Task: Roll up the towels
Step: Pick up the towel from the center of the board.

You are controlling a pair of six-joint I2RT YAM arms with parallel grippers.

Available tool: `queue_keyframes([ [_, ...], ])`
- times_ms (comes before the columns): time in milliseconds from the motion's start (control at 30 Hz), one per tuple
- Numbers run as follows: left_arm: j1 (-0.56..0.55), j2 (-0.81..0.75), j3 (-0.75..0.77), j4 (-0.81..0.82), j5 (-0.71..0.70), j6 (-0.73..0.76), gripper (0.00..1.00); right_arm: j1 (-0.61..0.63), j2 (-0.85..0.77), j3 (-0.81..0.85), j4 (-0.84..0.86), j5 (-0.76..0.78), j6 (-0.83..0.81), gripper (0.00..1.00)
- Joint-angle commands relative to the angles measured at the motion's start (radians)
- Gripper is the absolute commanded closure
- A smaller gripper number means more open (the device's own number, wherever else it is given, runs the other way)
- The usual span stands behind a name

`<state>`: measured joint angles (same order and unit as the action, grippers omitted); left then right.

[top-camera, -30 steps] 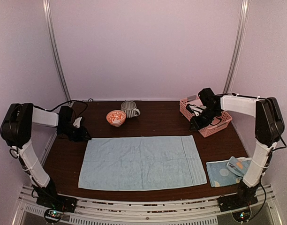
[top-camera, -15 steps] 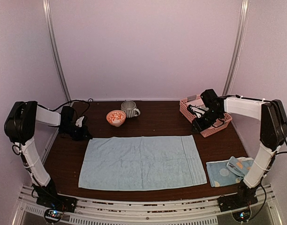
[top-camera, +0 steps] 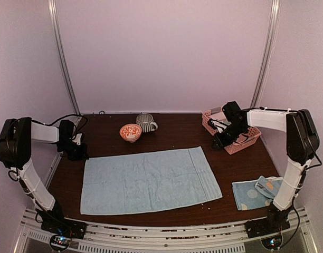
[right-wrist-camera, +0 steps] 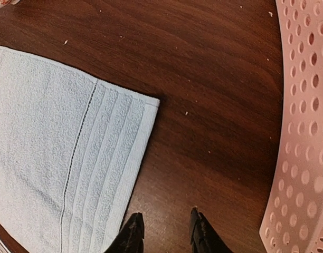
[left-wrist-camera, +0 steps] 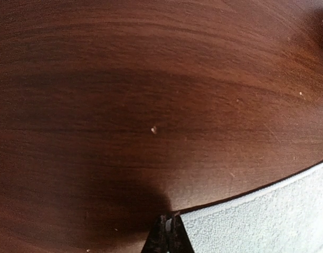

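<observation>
Blue towel (top-camera: 151, 179) mid-frame, L gripper (left-wrist-camera: 170, 221) jaws pinching its corner, R gripper (right-wrist-camera: 165, 215) jaws slightly apart by basket (right-wrist-camera: 304, 132), bowl (top-camera: 130, 132), mug (top-camera: 145, 122) upper centre.

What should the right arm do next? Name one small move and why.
Probably slide the right gripper onto the far right corner of the light blue towel and pinch it: its jaws stand open over bare table, while the left gripper is shut on the far left corner.

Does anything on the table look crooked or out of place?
Yes. The large light blue towel lies askew: its right end sits farther back than its left. The left gripper pinches its far left corner.
</observation>
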<state>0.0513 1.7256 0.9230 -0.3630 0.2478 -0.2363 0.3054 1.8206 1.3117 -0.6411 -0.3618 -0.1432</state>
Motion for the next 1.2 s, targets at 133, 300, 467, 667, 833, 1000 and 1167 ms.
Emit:
queue_keyframes([
  [133, 0.003, -0.017, 0.000, -0.007, -0.009, 0.020, 1.00, 0.041, 0.177, 0.188, 0.031, -0.031, 0.039, 0.70],
  [300, 0.003, -0.019, -0.001, -0.007, -0.008, 0.020, 1.00, 0.046, 0.269, 0.283, 0.018, -0.047, 0.059, 0.64],
  [467, 0.003, -0.019, 0.004, -0.007, -0.012, 0.022, 1.00, 0.050, 0.332, 0.354, -0.016, -0.068, 0.064, 0.63],
  [667, 0.003, -0.021, 0.005, -0.008, -0.007, 0.023, 1.00, 0.055, 0.391, 0.406, -0.069, -0.031, 0.062, 0.61],
  [833, 0.004, -0.018, 0.008, -0.008, -0.004, 0.025, 1.00, 0.056, 0.437, 0.420, -0.093, -0.052, 0.057, 0.63],
  [1000, 0.003, -0.019, 0.007, -0.011, -0.012, 0.028, 1.00, 0.058, 0.443, 0.410, -0.104, -0.072, 0.053, 0.66],
  [1167, 0.002, -0.014, 0.014, -0.014, -0.019, 0.028, 1.00, 0.059, 0.464, 0.418, -0.139, -0.094, 0.015, 0.71],
])
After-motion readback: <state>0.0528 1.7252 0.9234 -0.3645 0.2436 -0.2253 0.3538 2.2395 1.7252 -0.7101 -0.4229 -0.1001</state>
